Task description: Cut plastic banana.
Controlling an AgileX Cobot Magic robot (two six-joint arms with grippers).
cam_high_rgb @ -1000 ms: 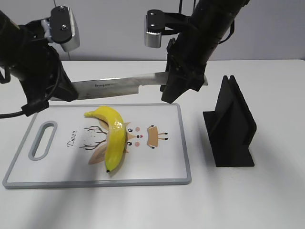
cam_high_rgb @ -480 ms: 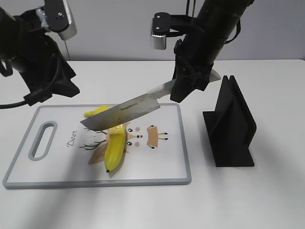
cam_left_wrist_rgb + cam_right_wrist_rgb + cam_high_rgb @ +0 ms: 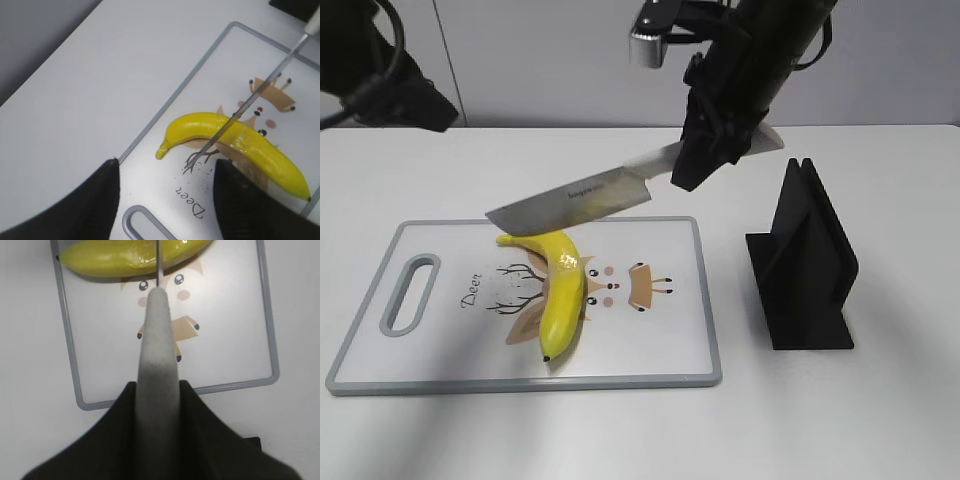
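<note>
The plastic banana (image 3: 557,288) is laid on the cutting board (image 3: 440,365), over the printed deer picture near the board's middle, whole and uncut. A knife (image 3: 575,199) is held in the air above the banana's upper end, blade slanted down toward the board's left side, not touching the fruit. The right gripper (image 3: 715,150) is clamped on the knife handle. The left gripper (image 3: 165,192) is spread apart and empty above the board's handle end. A black knife stand (image 3: 803,262) is placed right of the board.

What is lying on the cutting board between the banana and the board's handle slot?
In the exterior view, only printed artwork: the word "Deer" and branch drawings on the cutting board, between the plastic banana and the handle slot.
</note>
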